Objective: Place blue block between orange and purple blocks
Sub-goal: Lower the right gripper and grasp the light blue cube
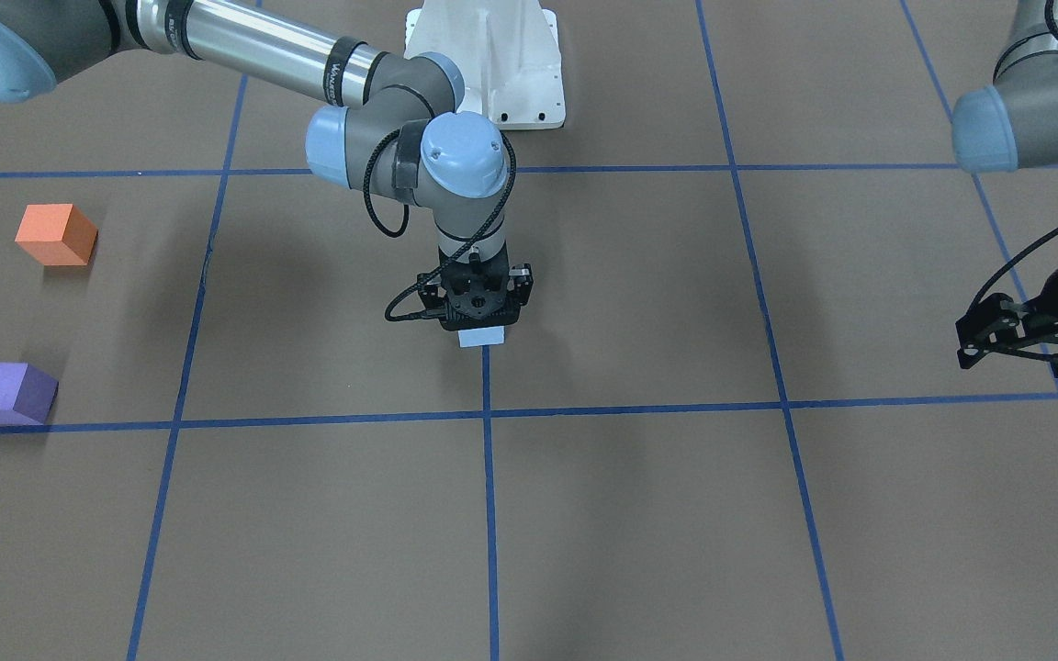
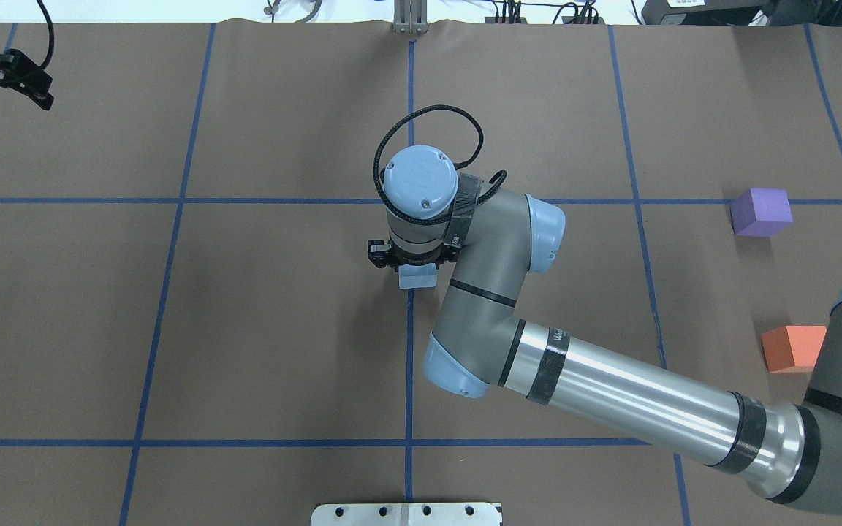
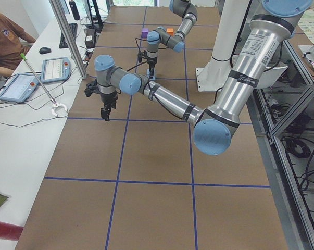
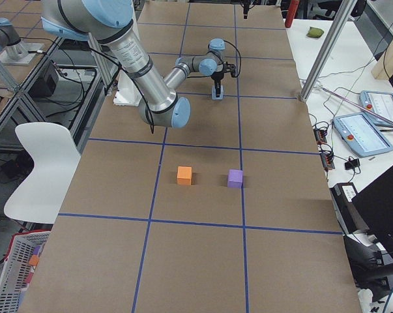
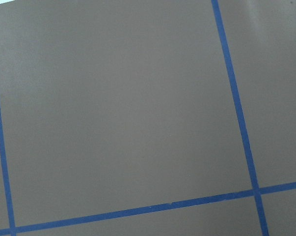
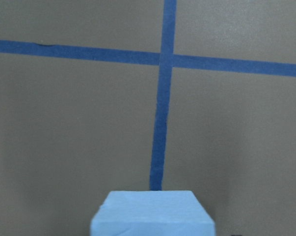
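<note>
The light blue block (image 1: pixel 480 337) sits at the table's middle on a blue tape line. My right gripper (image 1: pixel 479 321) points straight down over it with its fingers still wide open, and is only starting to close. The block's top also shows at the bottom of the right wrist view (image 6: pixel 152 214). The orange block (image 1: pixel 56 235) and the purple block (image 1: pixel 10 392) stand apart at the robot's right end of the table, with a gap between them. My left gripper (image 1: pixel 961 344) hangs open and empty at the opposite end.
Blue tape lines (image 1: pixel 489 514) divide the brown table into squares. The robot's white base (image 1: pixel 485 64) stands at the table's near edge in the middle. Operators' desks with tablets (image 3: pixel 19 86) run along the far side.
</note>
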`<state>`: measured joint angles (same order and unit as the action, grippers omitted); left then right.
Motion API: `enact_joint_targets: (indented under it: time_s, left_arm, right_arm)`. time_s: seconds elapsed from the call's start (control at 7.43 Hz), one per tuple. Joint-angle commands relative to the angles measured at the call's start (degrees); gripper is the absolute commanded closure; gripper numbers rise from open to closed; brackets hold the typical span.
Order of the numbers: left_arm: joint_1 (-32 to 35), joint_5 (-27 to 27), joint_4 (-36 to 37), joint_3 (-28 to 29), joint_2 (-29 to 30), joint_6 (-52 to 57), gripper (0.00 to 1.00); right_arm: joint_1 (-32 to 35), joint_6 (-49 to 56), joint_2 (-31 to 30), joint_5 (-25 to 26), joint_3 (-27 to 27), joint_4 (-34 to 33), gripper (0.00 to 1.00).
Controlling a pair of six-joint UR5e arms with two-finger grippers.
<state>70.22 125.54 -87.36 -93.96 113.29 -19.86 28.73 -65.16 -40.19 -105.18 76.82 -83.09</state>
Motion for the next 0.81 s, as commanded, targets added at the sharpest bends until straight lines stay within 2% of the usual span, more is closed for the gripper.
enact_joint_targets:
  time_s: [0.0,0.13,0.27,0.4,0.54,0.67]
  left_arm:
    - [0.0,0.0,0.0,0.0,0.0,-0.1,0.0]
    - [0.1,0.0,-0.1,-0.1,0.0,0.0,0.0]
    - [0.5,0.3,0.0,-0.1,-0.1,0.0,0.0]
    - [1.4,0.4,-0.2,-0.4,-0.8,0.0,0.0]
    - [1.8,0.5,-1.1,-1.1,-3.0,2.2,0.0]
    - [4.5,0.4,-1.1,-1.0,-4.6,9.4,0.0]
  right_arm:
    - [0.1,-0.5,-0.2,0.1,0.3,1.2,1.0]
    - [0.7,-0.6,-0.1,-0.1,1.5,0.8,1.0]
    - [1.3,-0.8,-0.3,-0.4,4.9,-1.4,1.0]
    - [1.9,-1.0,-0.5,-0.2,11.4,-8.2,1.0]
    - [3.0,-0.8,-0.8,-0.4,20.5,-18.1,1.0]
    - [3.7,-0.6,-2.4,-0.5,28.1,-23.3,1.0]
